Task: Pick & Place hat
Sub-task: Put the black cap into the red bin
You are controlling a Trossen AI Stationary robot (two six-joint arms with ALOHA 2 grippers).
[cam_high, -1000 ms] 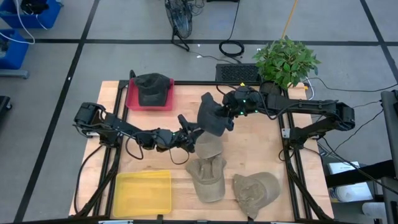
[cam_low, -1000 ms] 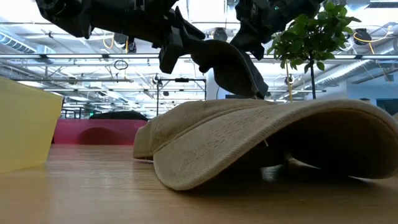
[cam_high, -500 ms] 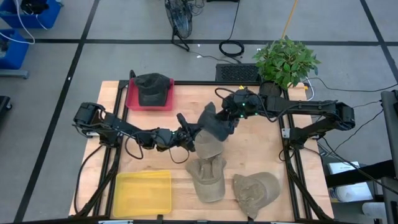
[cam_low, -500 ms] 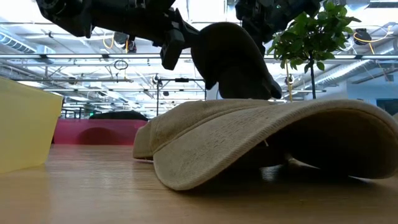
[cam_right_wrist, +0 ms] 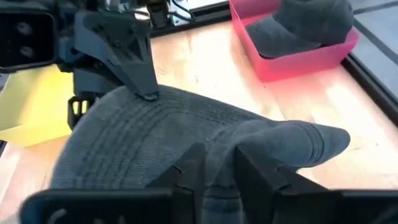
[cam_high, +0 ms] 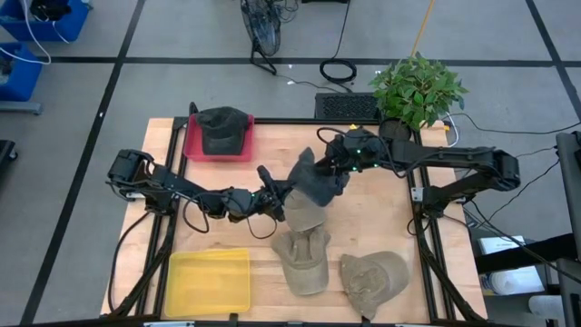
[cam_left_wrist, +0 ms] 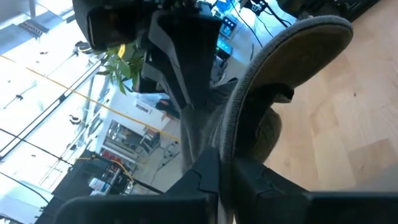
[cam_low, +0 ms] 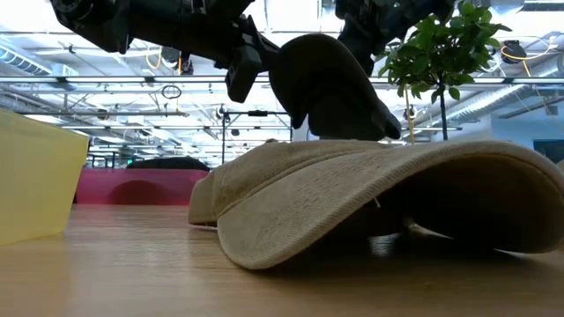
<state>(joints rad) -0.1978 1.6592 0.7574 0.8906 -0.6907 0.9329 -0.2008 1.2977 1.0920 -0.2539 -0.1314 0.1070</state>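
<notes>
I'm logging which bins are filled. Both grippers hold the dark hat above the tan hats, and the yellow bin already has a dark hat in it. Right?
Not quite. The yellow bin has no hat in it; the high view shows the other dark hat in the pink bin. The rest stands: the left gripper and right gripper both grip the dark hat above the tan hats.
</notes>
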